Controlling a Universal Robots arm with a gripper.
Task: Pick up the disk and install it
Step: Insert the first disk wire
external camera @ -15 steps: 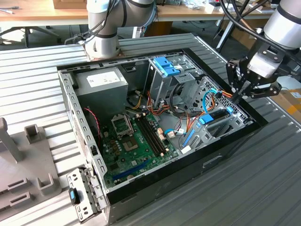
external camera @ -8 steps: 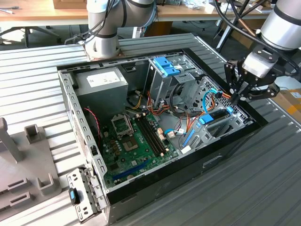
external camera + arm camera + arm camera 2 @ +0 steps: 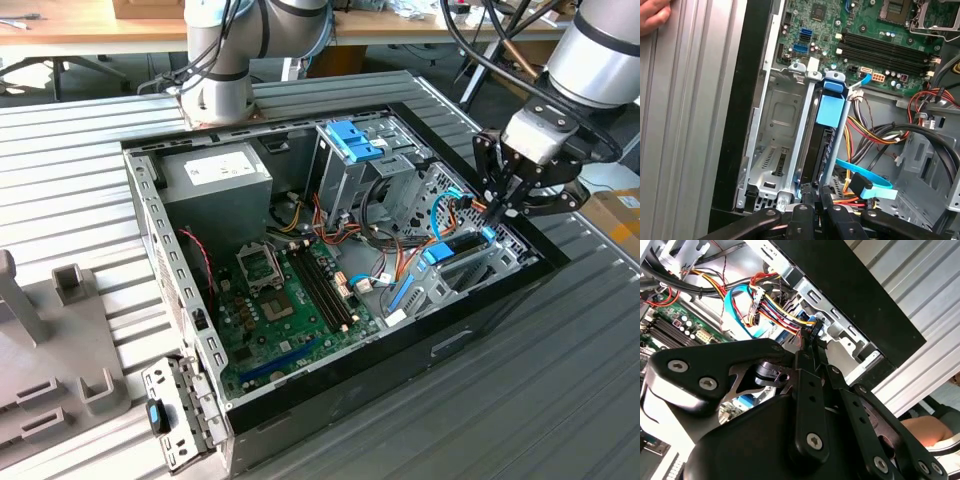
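Disk (image 3: pixel 815 145) stands on edge in a slot of the cage (image 3: pixel 772 115), black body between grey rails, blue carrier tab at the end towards the board (image 3: pixel 880 30). Its other end runs under the gripper (image 3: pixel 816 196), so that end is hidden in the first wrist view. The gripper's fingers are drawn close together, tips at that end of the disk. Whether they pinch a carrier tab or only touch it cannot be told.

In the exterior view the gripper (image 3: pixel 495 212) comes down onto the cage (image 3: pixel 440 285) at the case's (image 3: pixel 400 370) end on the exterior view's right. There the disk (image 3: pixel 462 243) shows as a dark strip with blue at both ends, most of it sunk between the rails.

In the second wrist view the gripper's own linkage covers the cage, and its tips (image 3: pixel 807 340) meet just beside a bundle of cables (image 3: pixel 780 310) at the cage's far side, where the plugs are hard to make out.

Beside the cage a blue flat cable (image 3: pixel 865 180) loops, its lower end with a black plug clear of the gripper. A hand (image 3: pixel 652 15), cut off by the frame, lies on the table (image 3: pixel 685 150) well apart from the cage.
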